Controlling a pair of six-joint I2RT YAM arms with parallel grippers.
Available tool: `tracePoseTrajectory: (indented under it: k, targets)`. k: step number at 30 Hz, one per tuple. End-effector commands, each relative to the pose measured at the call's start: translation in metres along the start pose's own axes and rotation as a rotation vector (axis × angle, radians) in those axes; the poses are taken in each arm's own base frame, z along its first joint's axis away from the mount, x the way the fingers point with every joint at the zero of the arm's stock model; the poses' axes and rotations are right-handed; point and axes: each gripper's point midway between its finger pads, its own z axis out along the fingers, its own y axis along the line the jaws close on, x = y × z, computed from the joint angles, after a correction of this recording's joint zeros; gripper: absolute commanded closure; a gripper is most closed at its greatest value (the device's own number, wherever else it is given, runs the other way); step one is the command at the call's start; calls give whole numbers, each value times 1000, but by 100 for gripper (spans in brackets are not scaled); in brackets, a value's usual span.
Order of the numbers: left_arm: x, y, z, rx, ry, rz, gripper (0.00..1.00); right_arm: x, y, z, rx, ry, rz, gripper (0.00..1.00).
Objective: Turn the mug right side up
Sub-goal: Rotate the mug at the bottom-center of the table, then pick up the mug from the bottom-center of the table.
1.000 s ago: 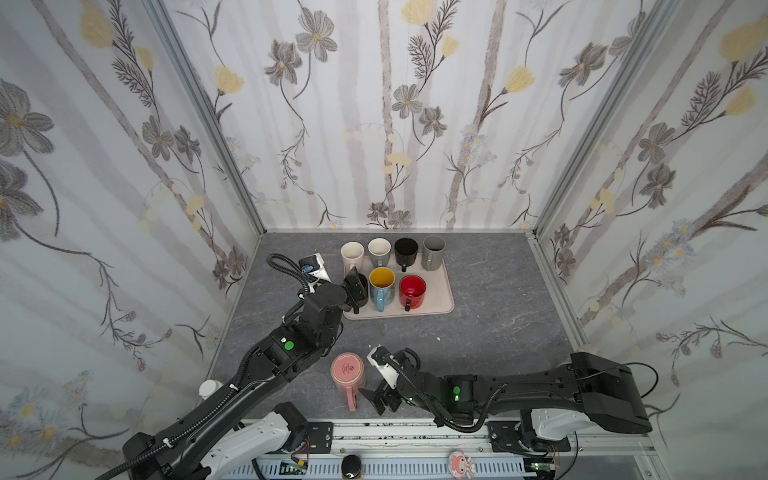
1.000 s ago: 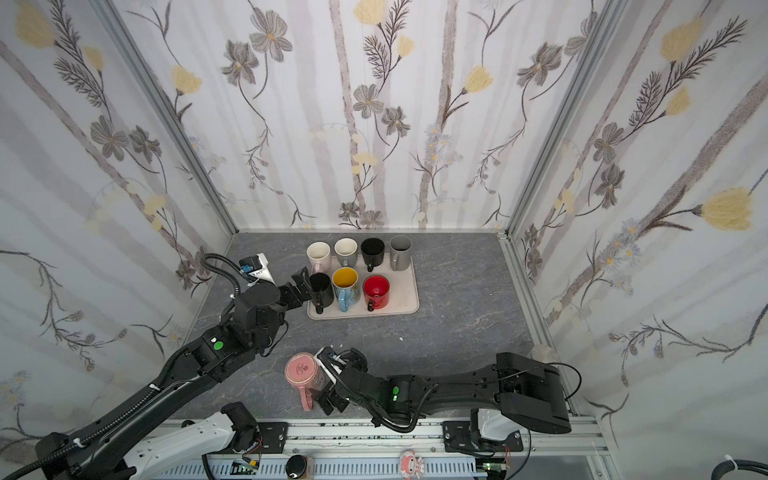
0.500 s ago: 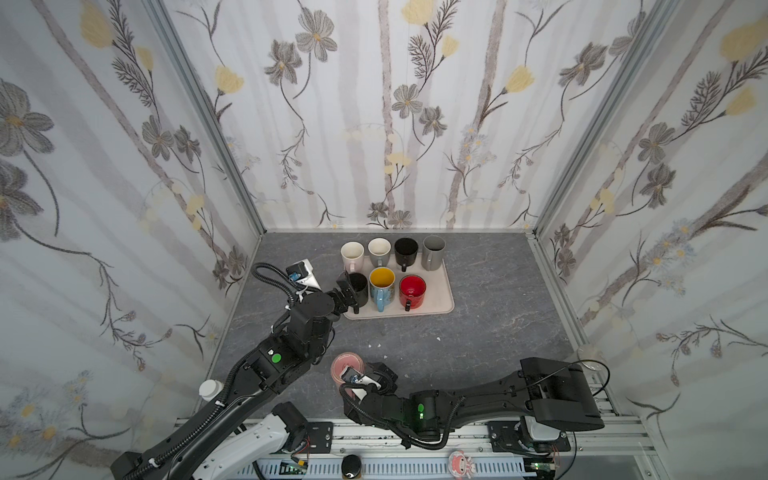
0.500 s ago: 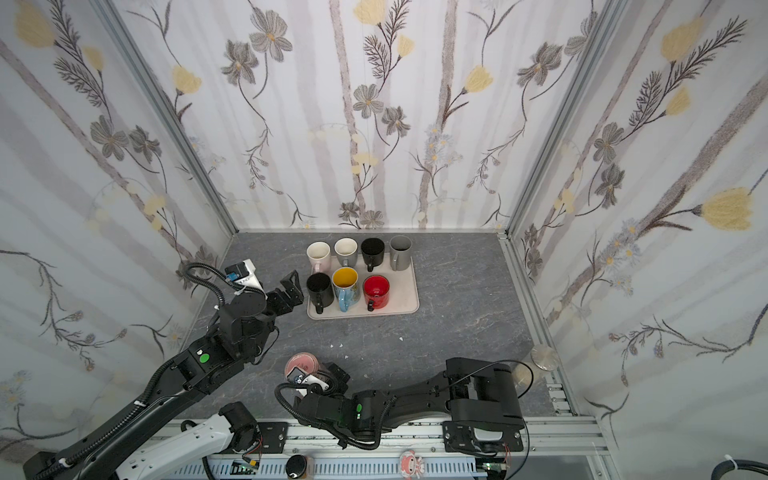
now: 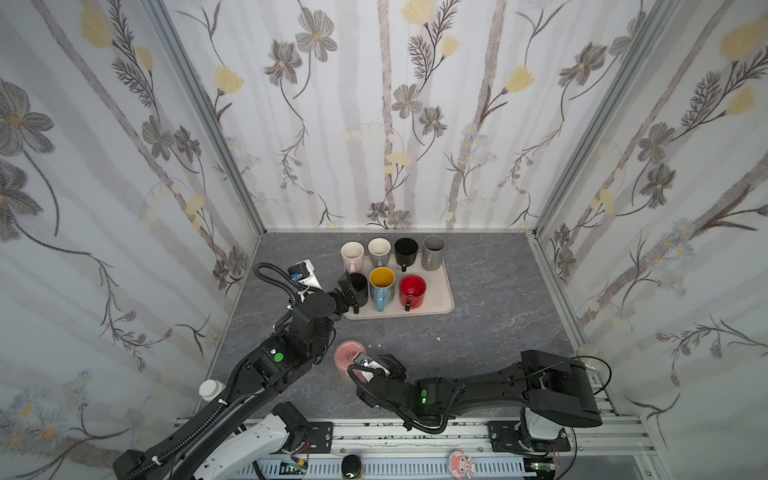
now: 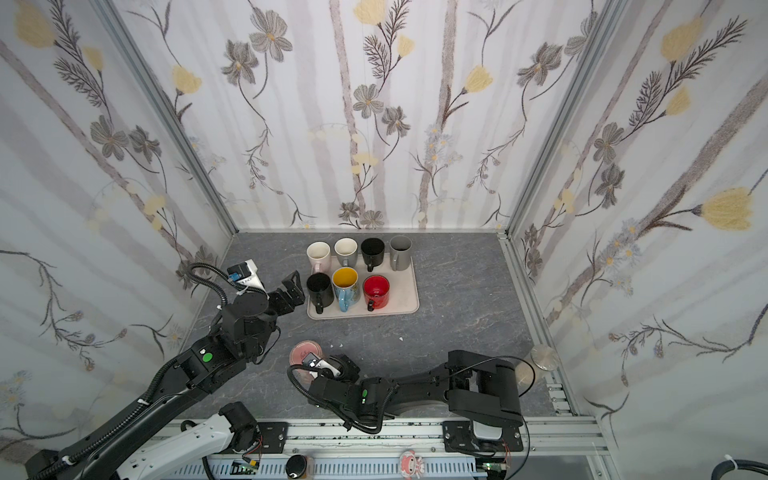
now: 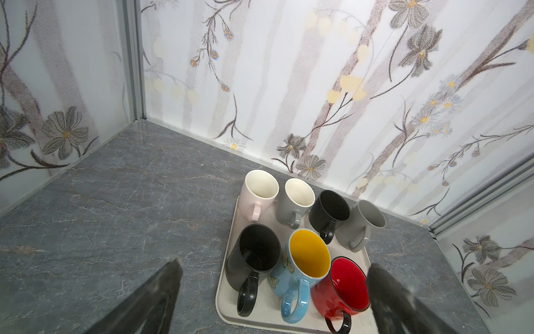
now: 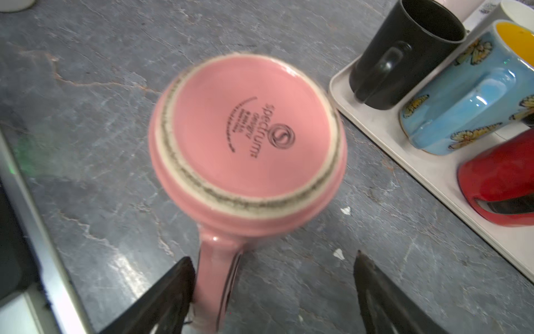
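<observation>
A pink mug (image 5: 347, 356) (image 6: 304, 352) (image 8: 248, 136) stands upside down on the grey table near the front, its stamped base facing up. Its handle (image 8: 215, 277) points toward the front rail. My right gripper (image 8: 273, 257) (image 5: 359, 369) is at the handle, open. The handle lies between the fingers, against one of them and far from the other. My left gripper (image 7: 273, 264) (image 5: 348, 295) (image 6: 293, 286) hovers open and empty at the left edge of the tray, beside a black mug (image 7: 254, 257).
A beige tray (image 5: 441, 305) (image 6: 409, 306) (image 7: 222, 300) (image 8: 375, 121) behind the pink mug carries several upright mugs. A white bottle (image 5: 210, 388) stands by the left wall. A metal disc (image 6: 544, 357) lies at the right wall. The front rail runs close behind my right wrist.
My right arm has swung left from beside the pink mug to its handle, and its jaws have narrowed a little. My left gripper has pulled back slightly from the tray.
</observation>
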Motion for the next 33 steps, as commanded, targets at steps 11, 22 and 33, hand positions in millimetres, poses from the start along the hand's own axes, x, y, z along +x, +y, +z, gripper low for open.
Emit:
tracePoseTrajectory:
  k: [11,22,33]
  targets:
    - [4,-3,4,32,0,-14,0,-13,-5,-22,-427,-37,65,25]
    - [7,-1,6,34,7,-22,0,-15,-3,-7,-395,11,1,35]
    - [6,-2,6,38,8,-23,0,4,-8,12,-330,81,-24,56]
